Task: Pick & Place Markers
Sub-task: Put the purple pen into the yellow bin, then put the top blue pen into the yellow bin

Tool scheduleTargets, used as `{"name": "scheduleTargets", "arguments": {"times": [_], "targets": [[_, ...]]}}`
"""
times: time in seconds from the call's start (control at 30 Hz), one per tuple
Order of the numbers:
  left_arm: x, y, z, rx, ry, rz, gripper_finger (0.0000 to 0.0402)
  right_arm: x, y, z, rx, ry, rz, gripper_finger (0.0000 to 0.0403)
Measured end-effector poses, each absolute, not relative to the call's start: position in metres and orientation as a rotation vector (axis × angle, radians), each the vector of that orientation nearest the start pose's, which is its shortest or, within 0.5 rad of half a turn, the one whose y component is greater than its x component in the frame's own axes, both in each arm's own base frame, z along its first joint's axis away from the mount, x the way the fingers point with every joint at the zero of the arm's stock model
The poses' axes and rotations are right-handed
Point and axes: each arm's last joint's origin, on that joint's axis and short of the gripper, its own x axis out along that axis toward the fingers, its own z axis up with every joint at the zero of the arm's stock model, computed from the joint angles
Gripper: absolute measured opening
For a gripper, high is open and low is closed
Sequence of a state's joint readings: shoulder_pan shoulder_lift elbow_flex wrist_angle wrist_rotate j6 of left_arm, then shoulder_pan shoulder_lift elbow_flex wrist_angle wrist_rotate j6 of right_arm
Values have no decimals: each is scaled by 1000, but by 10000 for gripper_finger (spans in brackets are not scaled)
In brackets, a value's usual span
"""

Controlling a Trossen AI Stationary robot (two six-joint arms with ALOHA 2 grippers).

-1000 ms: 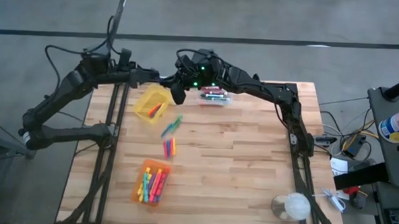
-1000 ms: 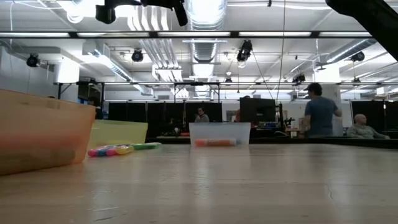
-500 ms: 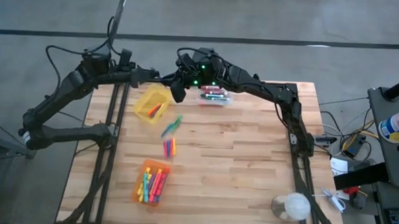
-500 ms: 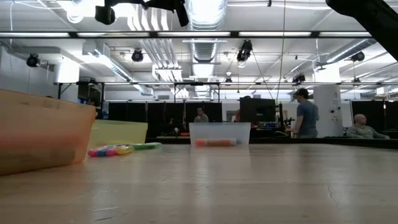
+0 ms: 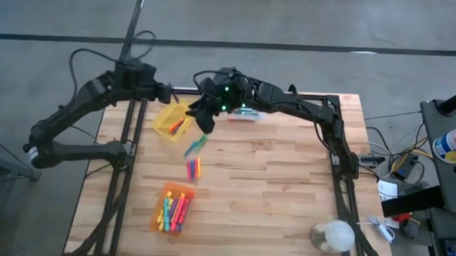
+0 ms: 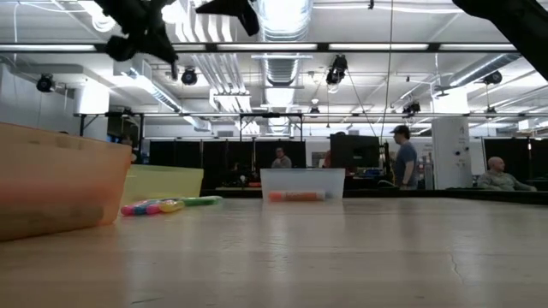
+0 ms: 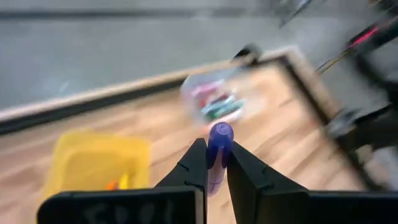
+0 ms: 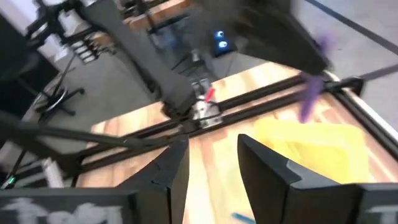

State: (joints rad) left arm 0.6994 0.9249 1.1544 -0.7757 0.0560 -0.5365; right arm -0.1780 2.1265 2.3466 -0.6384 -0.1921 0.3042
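A: How far along?
B: Left gripper (image 7: 211, 163) is clenched on a purple marker (image 7: 218, 146) above the yellow bin (image 5: 173, 119). Loose markers (image 5: 195, 155) lie mid-worktop (image 5: 272, 184).
A: And right?
B: Right gripper (image 8: 208, 163) is released and empty, beside the clear bin (image 5: 245, 113).

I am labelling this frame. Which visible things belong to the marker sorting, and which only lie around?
Job:
- purple marker in left end effector
- loose markers
- right end effector, empty

Lying about:
- white ball
- cables
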Motion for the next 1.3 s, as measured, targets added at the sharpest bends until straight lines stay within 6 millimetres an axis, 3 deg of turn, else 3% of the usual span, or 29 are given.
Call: {"name": "scheduleTargets", "arguments": {"times": [0.37, 0.77, 1.1, 1.3], "targets": [[156, 137, 303, -722, 866, 925, 34, 468, -56, 406, 322, 396, 10, 127], [184, 167, 252, -728, 1146, 898, 47, 463, -54, 414, 295, 380, 20, 107], [190, 175, 232, -757, 1246, 881, 125, 462, -47, 413, 299, 395, 34, 109], [185, 170, 244, -750, 1192, 874, 128, 462, -46, 413, 291, 398, 37, 103]]}}
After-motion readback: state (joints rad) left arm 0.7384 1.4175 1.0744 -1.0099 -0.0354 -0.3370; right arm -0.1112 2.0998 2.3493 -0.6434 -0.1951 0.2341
